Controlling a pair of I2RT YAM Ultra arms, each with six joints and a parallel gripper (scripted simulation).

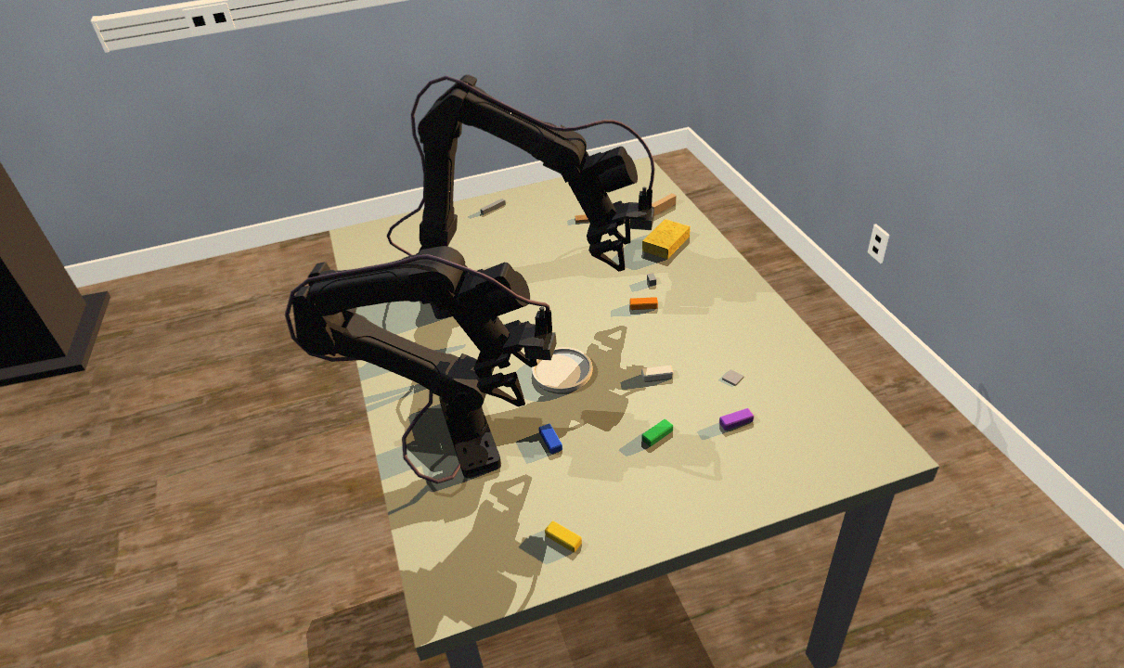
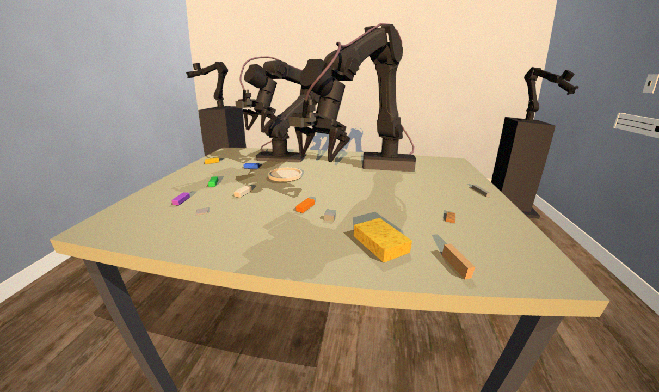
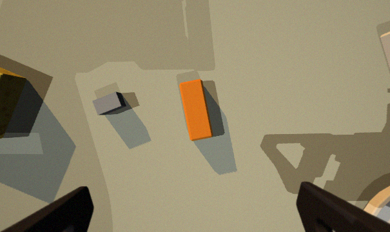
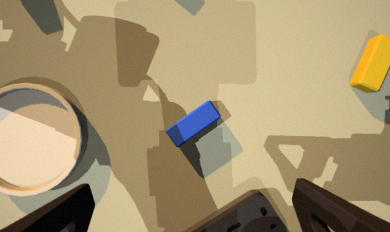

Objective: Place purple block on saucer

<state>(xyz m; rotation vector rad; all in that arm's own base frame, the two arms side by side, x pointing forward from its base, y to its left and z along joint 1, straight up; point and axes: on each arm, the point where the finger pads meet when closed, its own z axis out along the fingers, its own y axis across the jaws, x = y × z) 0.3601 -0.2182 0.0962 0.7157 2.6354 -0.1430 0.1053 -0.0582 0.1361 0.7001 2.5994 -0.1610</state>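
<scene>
The purple block lies on the table near the right edge, far from both grippers; it also shows in the exterior view. The white saucer sits flat and empty, right side up, mid-table, and also shows in the right wrist view. My right gripper is open and empty, hovering just beside the saucer, above a blue block. My left gripper is open and empty, hovering at the far side above an orange block and a small grey cube.
A yellow sponge lies next to the left gripper. A green block, a cream block and a grey tile lie between the saucer and the purple block. A yellow block lies near the front edge.
</scene>
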